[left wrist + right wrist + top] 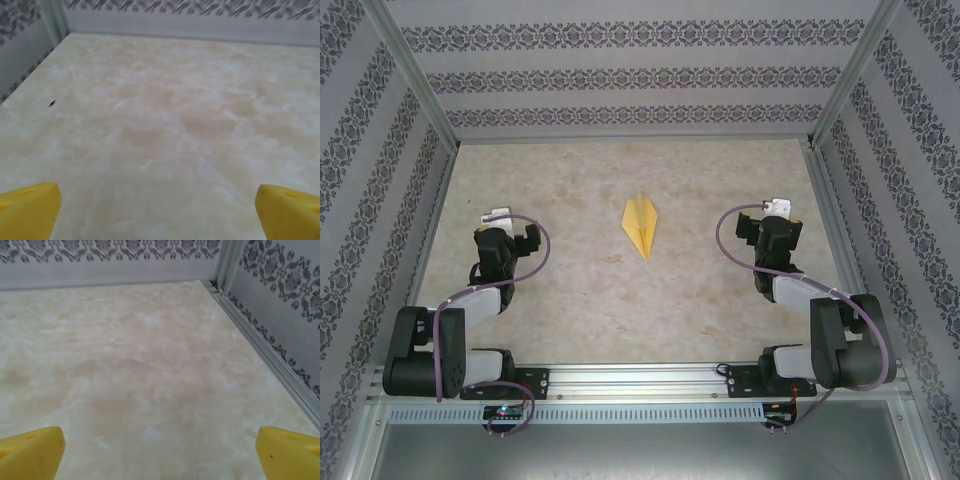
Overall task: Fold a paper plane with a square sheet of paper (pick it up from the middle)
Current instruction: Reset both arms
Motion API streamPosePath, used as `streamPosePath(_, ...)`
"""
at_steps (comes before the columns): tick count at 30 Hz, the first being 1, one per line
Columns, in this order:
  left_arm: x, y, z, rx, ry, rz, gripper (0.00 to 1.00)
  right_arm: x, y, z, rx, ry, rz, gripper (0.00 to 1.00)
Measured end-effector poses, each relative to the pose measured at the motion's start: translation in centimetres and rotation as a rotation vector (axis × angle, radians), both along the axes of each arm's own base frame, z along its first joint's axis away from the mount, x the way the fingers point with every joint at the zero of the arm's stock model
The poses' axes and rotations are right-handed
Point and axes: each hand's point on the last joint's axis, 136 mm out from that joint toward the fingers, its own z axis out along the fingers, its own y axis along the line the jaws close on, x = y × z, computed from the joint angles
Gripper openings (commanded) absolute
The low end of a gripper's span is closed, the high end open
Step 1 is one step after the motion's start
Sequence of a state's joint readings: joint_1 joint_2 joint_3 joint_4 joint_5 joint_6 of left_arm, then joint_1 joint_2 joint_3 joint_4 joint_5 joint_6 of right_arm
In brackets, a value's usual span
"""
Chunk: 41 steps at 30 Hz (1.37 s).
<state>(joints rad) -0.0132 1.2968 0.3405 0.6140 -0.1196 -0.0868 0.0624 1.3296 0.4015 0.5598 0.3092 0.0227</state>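
Well, the paper plane (641, 225) lies flat near the middle of the table (570, 300). It is a narrow yellow dart with its centre crease showing and its sharpest tip turned toward the near edge. It rests apart from both arms. The left gripper (506, 228) sits well off to its left and the right gripper (772, 218) well off to its right, so the plane lies between them.

Looking along the left wrist, its yellow fingertips (27, 210) stand at the two bottom corners, spread wide, with bare marbled tabletop between them and a small dark speck (52, 103) farther out toward the left. Along the right wrist it is the same: the yellow pads (287, 450) are far apart, with the beige surface between them. The patterned wall (280, 285) and its metal rail run along the right side.
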Motion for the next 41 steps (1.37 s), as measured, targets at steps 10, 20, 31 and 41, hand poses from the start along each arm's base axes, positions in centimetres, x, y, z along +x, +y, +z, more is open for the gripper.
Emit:
streamPosePath(10, 1.4, -2.1, -1.7, -0.006, -0.012, -0.129, 1.00, 1.4, -0.5, 0.3, 0.024, -0.097, 0.036, 0.98)
streamPosePath(20, 2.4, -2.5, -2.9, 0.021, -0.005, -0.140, 1.00, 1.8, -0.4, -0.7, 0.036, -0.088, 0.052, 0.98)
streamPosePath(31, 3.3, -3.1, -1.9, 0.064, -0.020, -0.137, 1.00, 1.8, -0.4, -0.7, 0.036, -0.090, 0.053, 0.98)
streamPosePath(41, 3.3, -3.1, -2.1, 0.073, -0.011, -0.140, 1.00, 1.9, -0.3, -0.7, 0.037, -0.091, 0.060, 0.98)
